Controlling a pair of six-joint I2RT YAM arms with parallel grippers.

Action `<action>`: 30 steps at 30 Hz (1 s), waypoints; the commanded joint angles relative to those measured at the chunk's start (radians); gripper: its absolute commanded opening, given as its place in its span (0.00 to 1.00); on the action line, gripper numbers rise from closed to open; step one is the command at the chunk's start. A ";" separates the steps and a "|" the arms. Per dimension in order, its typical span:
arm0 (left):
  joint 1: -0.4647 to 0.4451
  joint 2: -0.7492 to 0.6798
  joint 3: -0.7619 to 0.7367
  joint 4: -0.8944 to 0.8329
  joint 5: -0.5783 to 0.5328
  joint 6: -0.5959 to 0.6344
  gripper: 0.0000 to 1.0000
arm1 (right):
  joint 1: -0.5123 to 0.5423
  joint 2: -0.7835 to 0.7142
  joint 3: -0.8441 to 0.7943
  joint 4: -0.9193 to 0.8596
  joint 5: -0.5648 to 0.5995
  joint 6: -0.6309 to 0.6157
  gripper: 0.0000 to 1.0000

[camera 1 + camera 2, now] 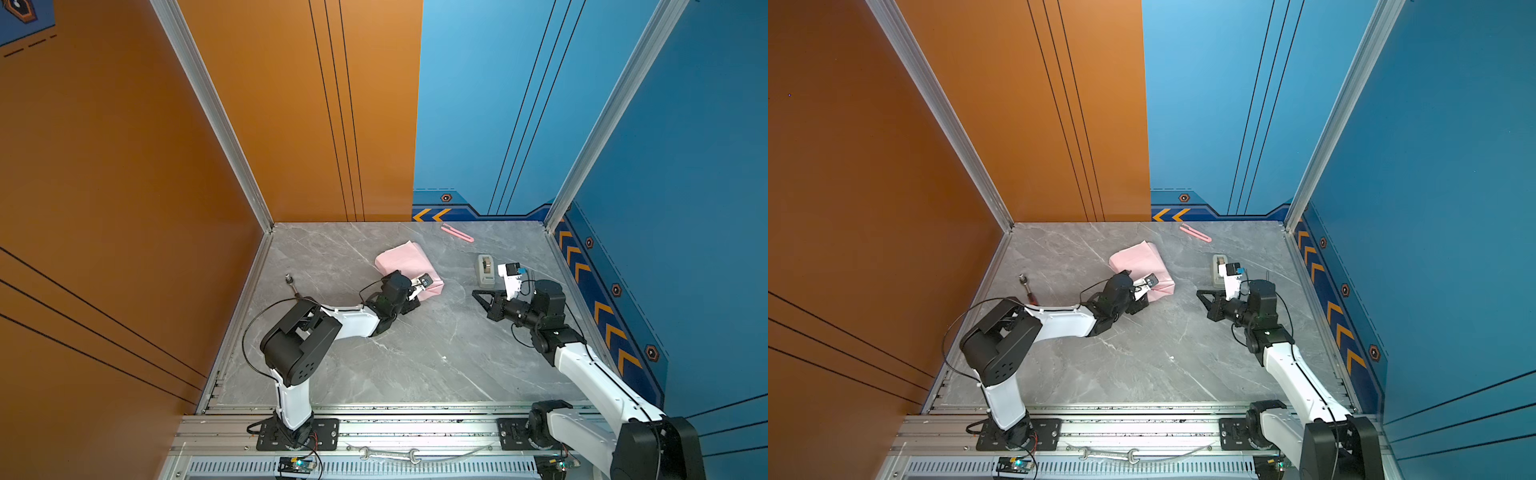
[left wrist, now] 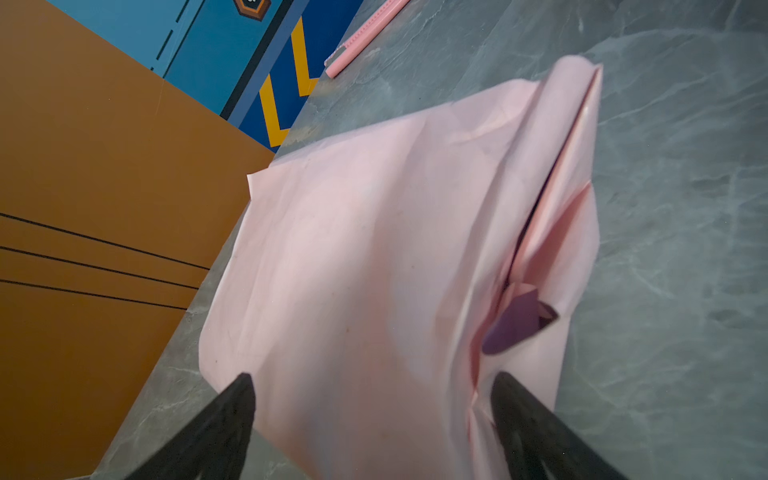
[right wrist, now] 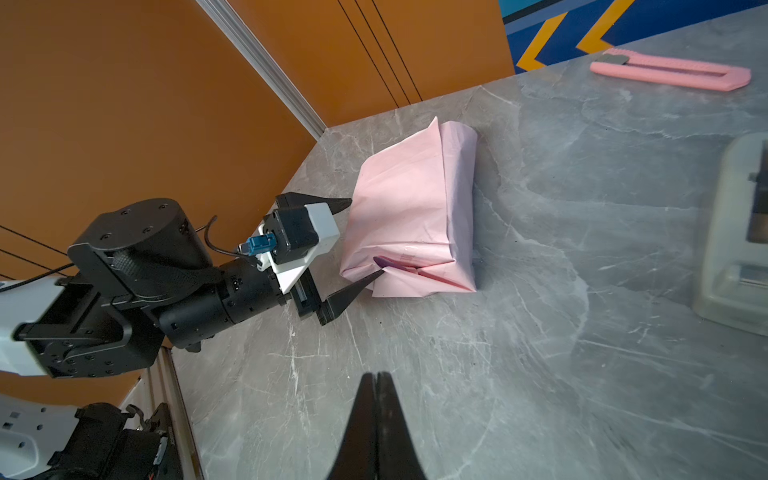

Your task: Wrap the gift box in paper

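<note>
Straddling paper end, L gripper jaws wide apart, gripping nothing; R gripper closed, empty.

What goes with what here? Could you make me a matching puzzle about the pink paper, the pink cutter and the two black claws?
Things:
1. pale pink creased paper
2. slim pink plastic cutter
3. left gripper
4. right gripper

States:
A. shut, holding nothing
B. lying alone, away from both grippers
C. open, jaws at the bundle's end
D. folded into a bundle

Pairs: 1-D, 2-B, 3-C, 4-A
</note>
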 commanded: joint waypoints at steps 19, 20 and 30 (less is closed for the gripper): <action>0.087 -0.018 0.006 -0.028 0.278 -0.153 0.64 | 0.201 0.412 0.276 0.181 -0.058 -0.117 0.00; 0.090 -0.018 0.008 -0.028 0.283 -0.153 0.64 | 0.210 0.435 0.288 0.195 -0.055 -0.117 0.00; 0.105 -0.008 0.008 -0.027 0.304 -0.163 0.62 | 0.277 0.651 0.383 0.403 -0.075 -0.005 0.00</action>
